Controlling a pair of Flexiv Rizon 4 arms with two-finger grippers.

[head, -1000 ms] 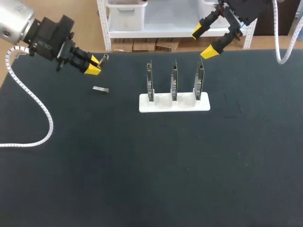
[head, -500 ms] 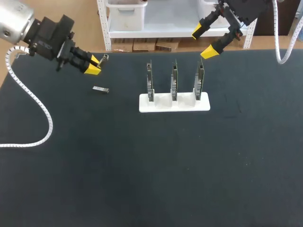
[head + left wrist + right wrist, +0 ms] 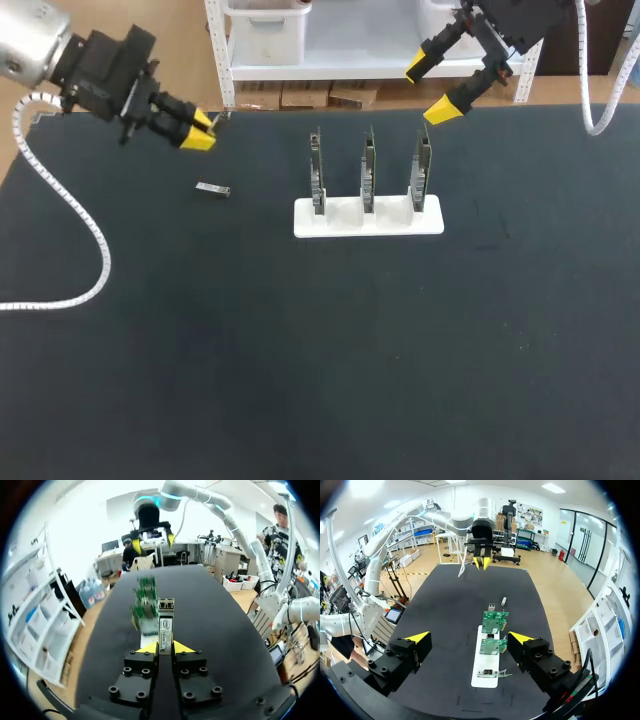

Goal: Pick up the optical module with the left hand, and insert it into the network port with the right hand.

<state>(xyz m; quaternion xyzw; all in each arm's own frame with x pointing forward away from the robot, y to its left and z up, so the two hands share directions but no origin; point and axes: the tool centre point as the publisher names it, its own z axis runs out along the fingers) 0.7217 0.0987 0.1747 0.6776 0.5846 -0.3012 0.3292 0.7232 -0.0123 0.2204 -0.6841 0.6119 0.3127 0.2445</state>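
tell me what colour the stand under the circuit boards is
White stand, clearest in head view.

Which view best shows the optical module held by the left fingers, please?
The left wrist view: the optical module sits clamped between the left gripper's fingers, its labelled face showing. The head view shows only its end beyond the yellow tips; in the right wrist view it is too small to make out.

- Black table (image 3: 300, 380) fills most of the head view.
- White shelf (image 3: 330, 68) stands just behind its far edge.
- Tan floor (image 3: 185, 40) lies beside the shelf.
- Bright ceiling lights (image 3: 555, 488) glow overhead.
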